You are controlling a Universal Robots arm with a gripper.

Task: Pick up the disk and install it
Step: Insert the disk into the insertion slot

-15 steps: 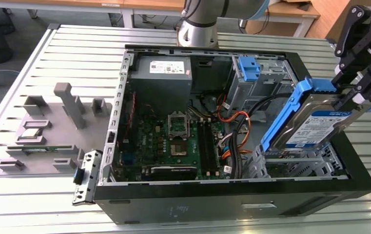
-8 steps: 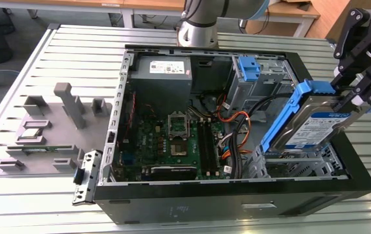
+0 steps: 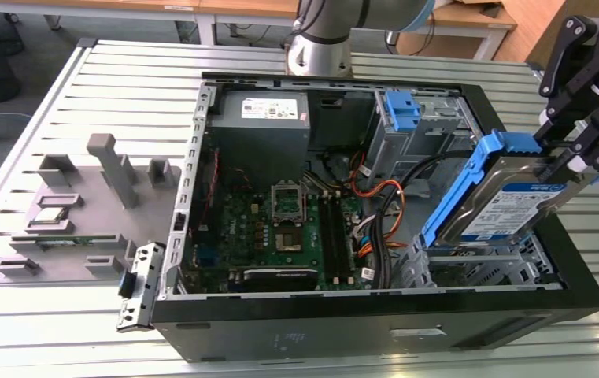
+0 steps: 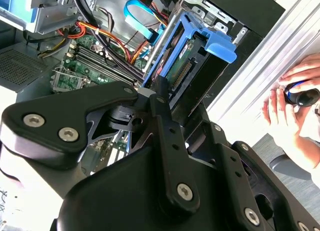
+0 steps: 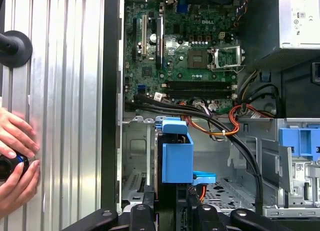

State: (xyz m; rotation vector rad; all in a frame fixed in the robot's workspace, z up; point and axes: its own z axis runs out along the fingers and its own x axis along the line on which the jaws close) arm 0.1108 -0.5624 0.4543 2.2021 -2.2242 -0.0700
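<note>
The hand [image 3: 570, 167] is gripping the disk [image 3: 504, 206], holding it tilted above the drive cage [image 3: 478, 264] of the open computer case [image 3: 362, 331], which is sitting on the slatted tabletop [image 3: 120, 71].

End effector [image 3: 565, 167] clamped on disk [image 3: 509, 201], angled downward

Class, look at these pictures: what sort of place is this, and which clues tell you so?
Probably a robotics lab or test workshop: a slotted metal table carries an open computer case, the gripper holds the disk over it, and desks stand behind.
</note>
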